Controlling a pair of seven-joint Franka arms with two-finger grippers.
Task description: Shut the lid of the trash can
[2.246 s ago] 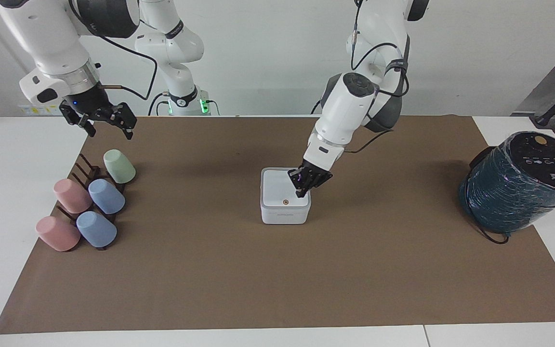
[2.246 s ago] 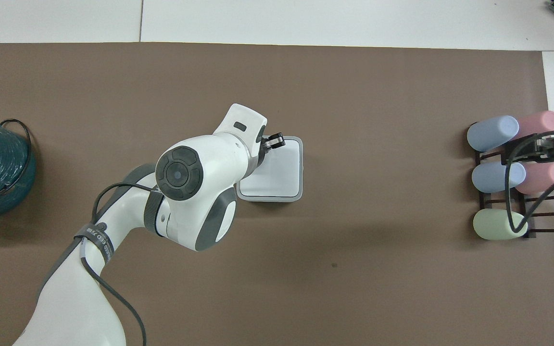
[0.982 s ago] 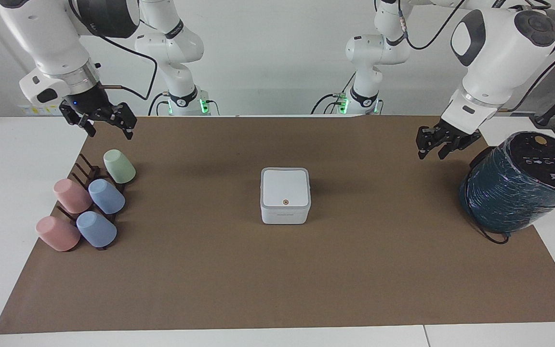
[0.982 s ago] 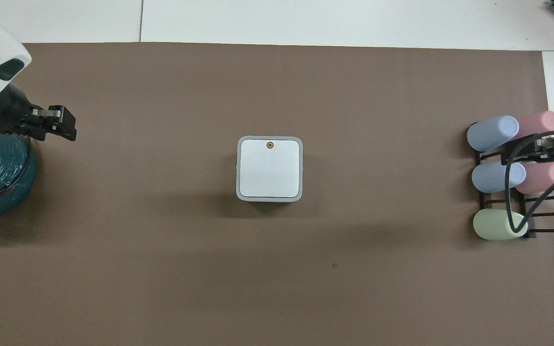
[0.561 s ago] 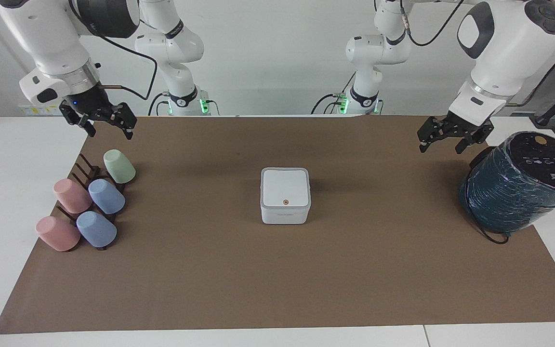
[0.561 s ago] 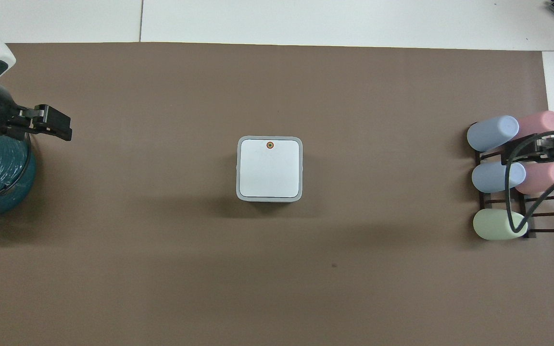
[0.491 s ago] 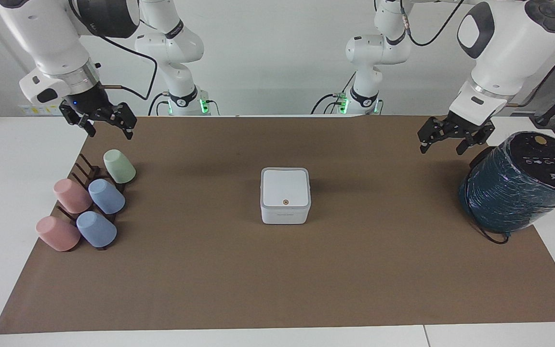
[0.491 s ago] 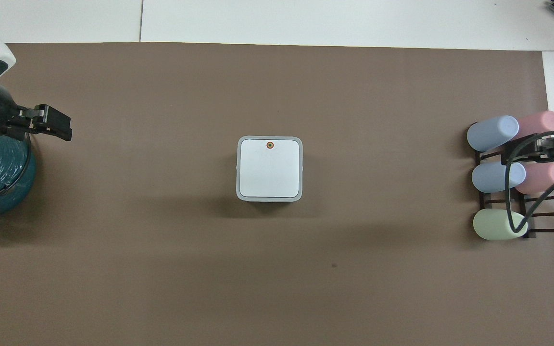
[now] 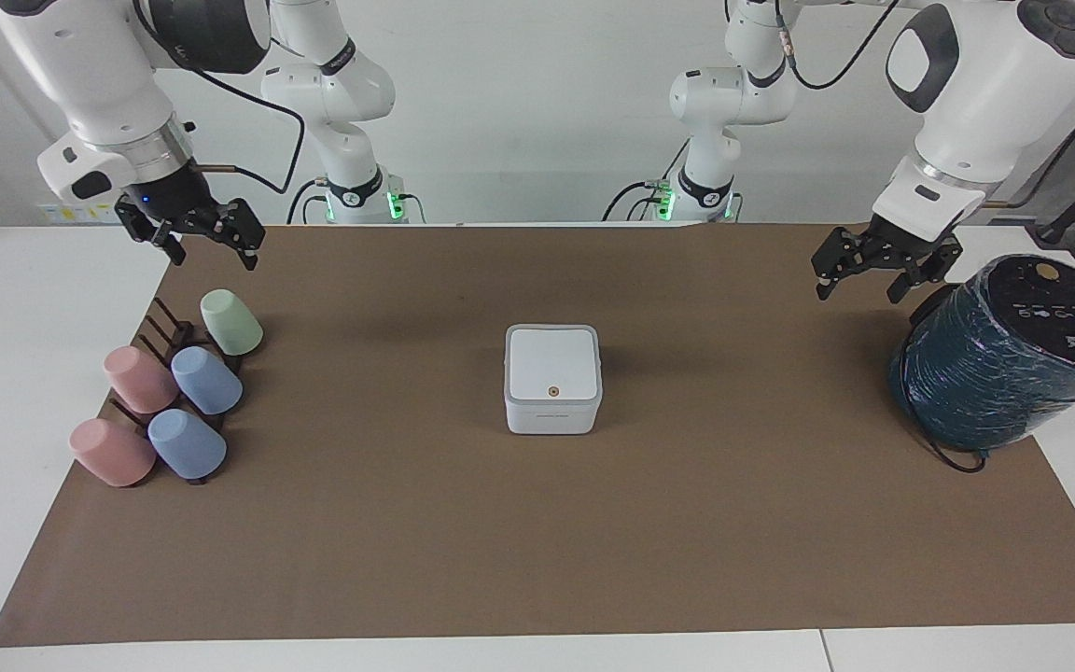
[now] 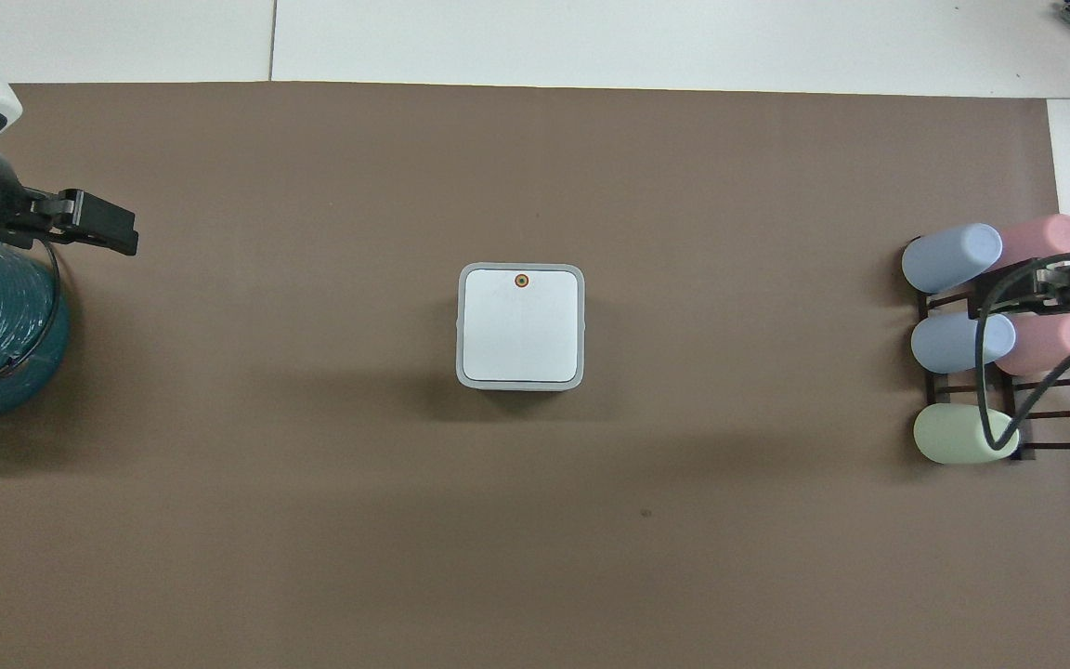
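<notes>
The lid was down on the little bin.
Facing view: the small white cube-shaped plastic trash can [image 9: 552, 406] sat mid-mat, its white square lid [image 9: 551, 363] flat. Left gripper [image 9: 858, 282] and right gripper [image 9: 207, 250] hung spread, holding nothing. Overhead view: 5 pastel plastic cups [image 10: 953, 257] lay on a dark rack.

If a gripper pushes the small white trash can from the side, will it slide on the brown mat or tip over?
The trash can looks about as wide as tall with a flat base, so it would probably slide, not tip. It seems to be thin plastic, likely light. Its lid lies flat and closed, so it should probably stay put.
</notes>
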